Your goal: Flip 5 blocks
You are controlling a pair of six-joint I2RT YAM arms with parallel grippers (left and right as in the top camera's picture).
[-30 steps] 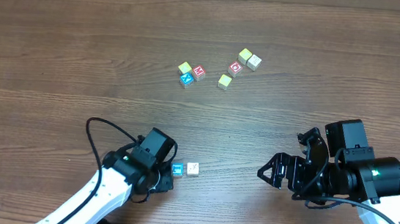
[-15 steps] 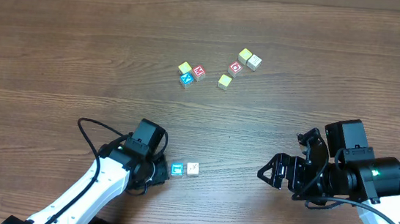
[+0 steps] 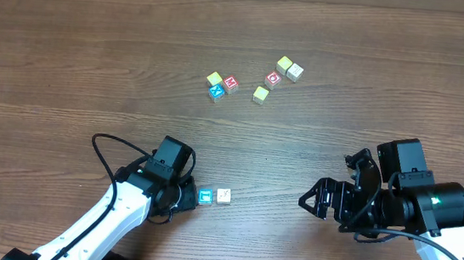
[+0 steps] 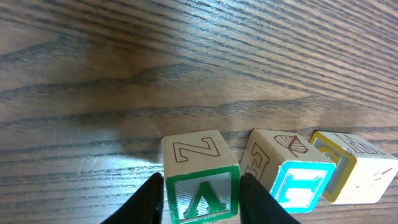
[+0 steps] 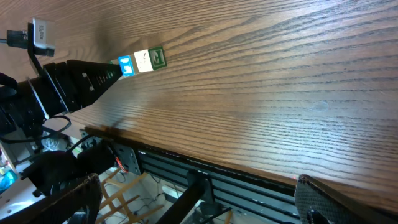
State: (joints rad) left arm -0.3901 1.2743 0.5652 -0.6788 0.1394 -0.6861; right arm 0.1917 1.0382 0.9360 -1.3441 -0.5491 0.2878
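Left gripper [image 4: 200, 194] is hugging the green-faced block [image 4: 193, 152] at the end of a row of three

Its jaws are sitting tight on both sides of that block, but honestly can't tell if they're squeezing it or just touching. The teal block [image 4: 298, 183] and cream block [image 3: 224, 196] are lining up right beside it near the table's [image 3: 68, 63] front edge. The right gripper [image 3: 315, 198] is hanging wide open, holding nothing, well off to the side. The other blocks [image 3: 260, 94] are sitting scattered farther back.

Brown wood-grain table [image 3: 69, 46], evenly lit
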